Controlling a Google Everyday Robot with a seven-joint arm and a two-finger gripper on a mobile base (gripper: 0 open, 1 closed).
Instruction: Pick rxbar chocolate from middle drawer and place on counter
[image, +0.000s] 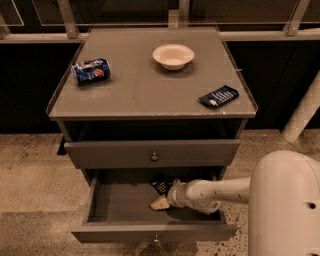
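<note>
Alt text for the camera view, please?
The robot's gripper reaches into the open middle drawer, right beside the black rxbar chocolate. On the counter above lie a blue can on its side, a white bowl and a dark blue packet; the upper drawer is shut.

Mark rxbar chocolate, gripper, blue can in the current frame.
rxbar chocolate (161, 184): camera view, centre of the black wrapper, at the back of the middle drawer (115, 200).
gripper (161, 202): camera view, its pale tip, inside the drawer beside the bar.
blue can (90, 71): camera view, its side, lying on the counter (145, 95).
</note>
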